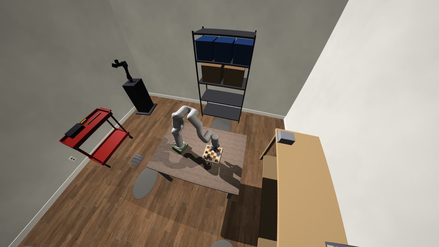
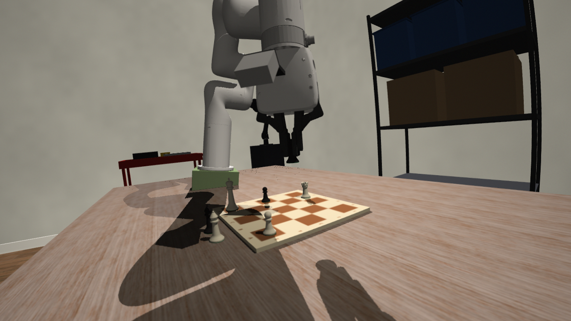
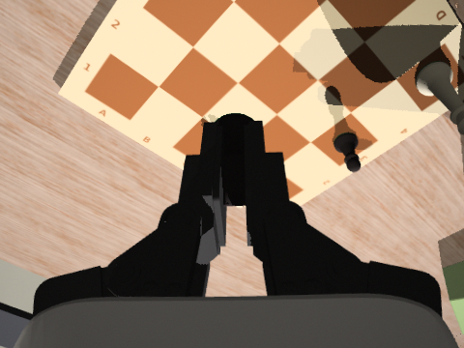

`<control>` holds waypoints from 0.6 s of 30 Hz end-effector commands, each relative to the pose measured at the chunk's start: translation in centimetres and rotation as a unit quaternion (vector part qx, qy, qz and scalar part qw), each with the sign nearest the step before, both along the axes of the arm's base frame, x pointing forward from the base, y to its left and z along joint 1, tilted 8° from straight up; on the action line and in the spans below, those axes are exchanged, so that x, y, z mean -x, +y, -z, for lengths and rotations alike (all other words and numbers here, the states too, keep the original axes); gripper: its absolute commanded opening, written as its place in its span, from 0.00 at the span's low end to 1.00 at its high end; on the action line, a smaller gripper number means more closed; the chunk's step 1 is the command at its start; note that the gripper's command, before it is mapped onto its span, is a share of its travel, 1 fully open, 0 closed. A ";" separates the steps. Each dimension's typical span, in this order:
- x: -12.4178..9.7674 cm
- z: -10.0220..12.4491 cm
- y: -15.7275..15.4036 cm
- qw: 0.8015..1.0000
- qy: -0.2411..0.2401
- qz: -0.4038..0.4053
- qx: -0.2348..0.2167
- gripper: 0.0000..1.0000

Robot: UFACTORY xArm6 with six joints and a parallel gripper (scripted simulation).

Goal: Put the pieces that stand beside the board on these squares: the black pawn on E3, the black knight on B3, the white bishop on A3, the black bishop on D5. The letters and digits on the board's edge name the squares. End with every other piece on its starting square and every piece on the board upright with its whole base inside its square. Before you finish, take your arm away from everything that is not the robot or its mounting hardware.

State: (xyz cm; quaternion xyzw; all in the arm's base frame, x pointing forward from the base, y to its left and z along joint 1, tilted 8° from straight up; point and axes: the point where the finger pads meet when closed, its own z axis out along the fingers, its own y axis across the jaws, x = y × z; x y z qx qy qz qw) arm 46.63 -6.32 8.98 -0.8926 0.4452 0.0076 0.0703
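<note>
My gripper (image 2: 292, 145) (image 3: 235, 149) is shut on the black knight (image 2: 292, 160) (image 3: 235, 119), whose round base shows below the fingertips; most of it is hidden. It is held high above the board (image 2: 293, 234) (image 3: 123, 127). The black pawn (image 2: 265, 195) (image 3: 347, 145) stands upright on E3. The white king (image 2: 230, 200) (image 3: 437, 79) stands near the E5 corner. A white rook (image 2: 304, 191) stands at the board's back and a white pawn-like piece (image 2: 268, 225) near the front corner. The white bishop (image 2: 215, 230) and black bishop (image 2: 207, 224) stand beside the board, close together.
The green robot base (image 2: 215, 179) (image 1: 180, 149) stands on the wooden table (image 2: 439, 247) left of the board in the top and exterior views. The arm's shadow crosses the table and part of the board. A shelf rack (image 2: 455, 122) stands beyond the table.
</note>
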 end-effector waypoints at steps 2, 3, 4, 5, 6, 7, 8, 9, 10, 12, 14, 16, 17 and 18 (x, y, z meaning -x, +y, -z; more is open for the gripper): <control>-0.2 0.8 0.1 1.000 -0.002 0.000 0.000 0.00; -0.2 1.2 0.1 1.000 -0.002 0.000 0.000 0.00; -0.2 1.6 0.2 1.000 -0.002 0.000 0.000 0.00; -0.3 2.0 0.2 1.000 -0.002 0.000 0.000 0.00; -0.3 2.5 0.3 1.000 -0.002 0.000 0.000 0.00; -0.3 3.0 0.4 1.000 -0.002 0.000 0.000 0.00; -0.3 3.5 0.4 1.000 -0.002 0.000 0.000 0.00; -0.4 4.0 0.5 1.000 -0.002 0.000 0.000 0.00; -0.4 4.5 0.6 1.000 -0.002 0.000 0.000 0.00; -0.5 5.5 0.7 1.000 -0.002 0.000 0.000 0.00; -0.5 6.3 0.8 1.000 -0.002 0.000 0.000 0.00; -0.5 7.1 0.9 1.000 -0.002 0.000 0.000 0.00; -0.5 7.1 0.9 1.000 -0.002 0.000 0.000 0.00; -0.5 7.1 0.9 1.000 -0.002 0.000 0.000 0.00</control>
